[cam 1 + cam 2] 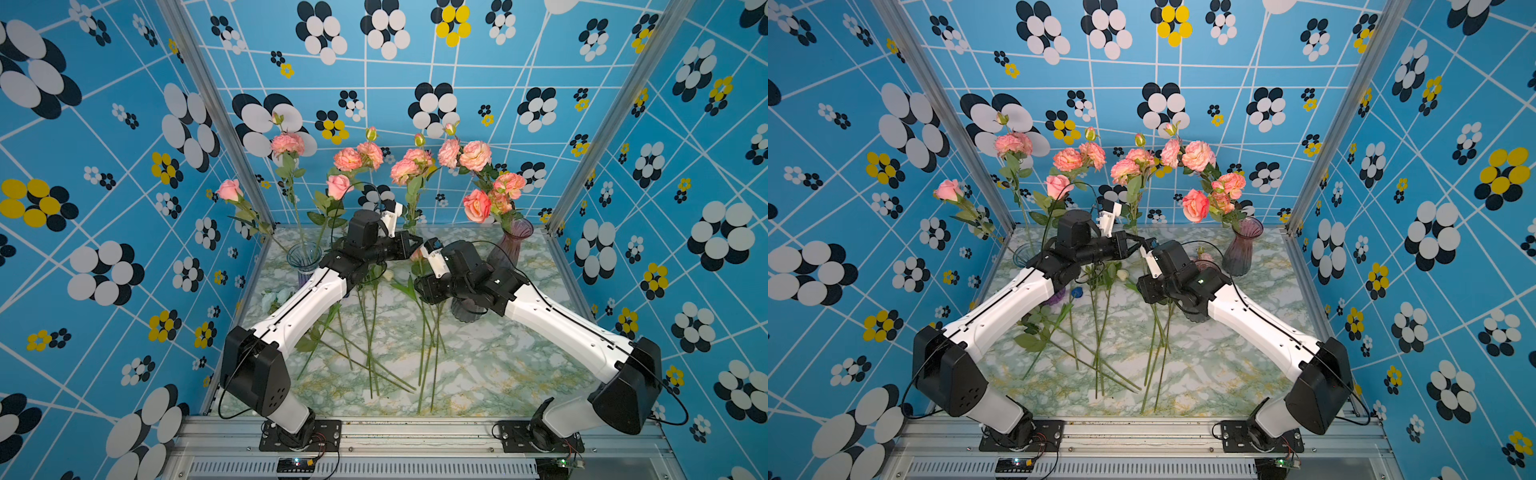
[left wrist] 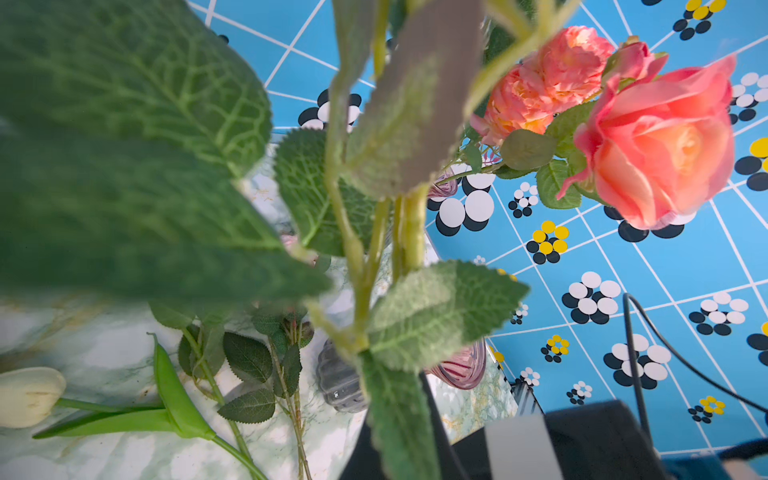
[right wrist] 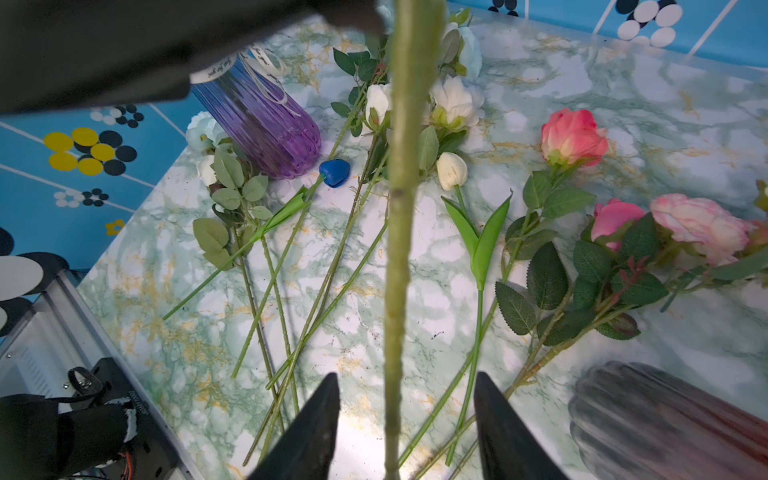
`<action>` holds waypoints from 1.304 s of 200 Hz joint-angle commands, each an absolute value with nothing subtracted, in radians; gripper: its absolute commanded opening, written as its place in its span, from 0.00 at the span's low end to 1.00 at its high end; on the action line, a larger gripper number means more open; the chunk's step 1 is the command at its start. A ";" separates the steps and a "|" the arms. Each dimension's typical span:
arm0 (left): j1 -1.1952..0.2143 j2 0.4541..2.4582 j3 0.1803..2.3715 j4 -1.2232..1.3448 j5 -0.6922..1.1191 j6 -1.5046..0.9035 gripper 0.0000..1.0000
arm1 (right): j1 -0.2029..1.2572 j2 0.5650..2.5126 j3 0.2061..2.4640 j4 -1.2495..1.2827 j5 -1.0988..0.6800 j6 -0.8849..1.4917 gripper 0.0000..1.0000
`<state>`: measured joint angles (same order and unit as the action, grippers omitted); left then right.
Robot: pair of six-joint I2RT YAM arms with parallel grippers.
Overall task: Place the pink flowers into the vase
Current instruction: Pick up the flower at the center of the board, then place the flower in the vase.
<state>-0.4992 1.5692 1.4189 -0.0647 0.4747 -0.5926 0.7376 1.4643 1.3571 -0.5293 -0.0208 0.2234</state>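
A pink flowers stem [image 1: 409, 166] stands upright at mid-table. My left gripper [image 1: 415, 243] is shut on its lower part; in the left wrist view a leaf [image 2: 399, 415] hides the jaws. Below that, my right gripper [image 3: 405, 377] is open, and the green stem [image 3: 405, 208] runs untouched between its black fingers [image 3: 324, 415]. More pink flowers fill a pinkish vase [image 1: 512, 245] at the back right and a blue-purple vase [image 1: 302, 257] at the back left. Three pink blooms [image 3: 573, 135] lie on the table under my right arm.
White flowers [image 3: 451, 170] and a small blue flower [image 3: 334, 172] lie among loose stems [image 1: 370, 353] on the marble table [image 1: 498, 374]. A grey ribbed vase [image 1: 467, 313] sits under my right arm. Patterned walls enclose three sides.
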 commanded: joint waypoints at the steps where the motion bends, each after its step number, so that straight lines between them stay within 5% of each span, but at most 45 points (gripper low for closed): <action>1: -0.505 1.519 1.469 -0.067 0.450 -0.528 0.00 | 0.744 1.391 1.340 -0.567 0.012 0.196 0.68; 66: -0.528 1.459 1.512 -0.029 0.443 -0.461 0.00 | 0.734 1.263 1.286 -0.606 0.044 0.095 0.99; 261: -0.590 1.477 1.554 0.370 0.308 -0.490 0.00 | 0.626 1.062 1.202 -0.550 0.190 0.141 0.99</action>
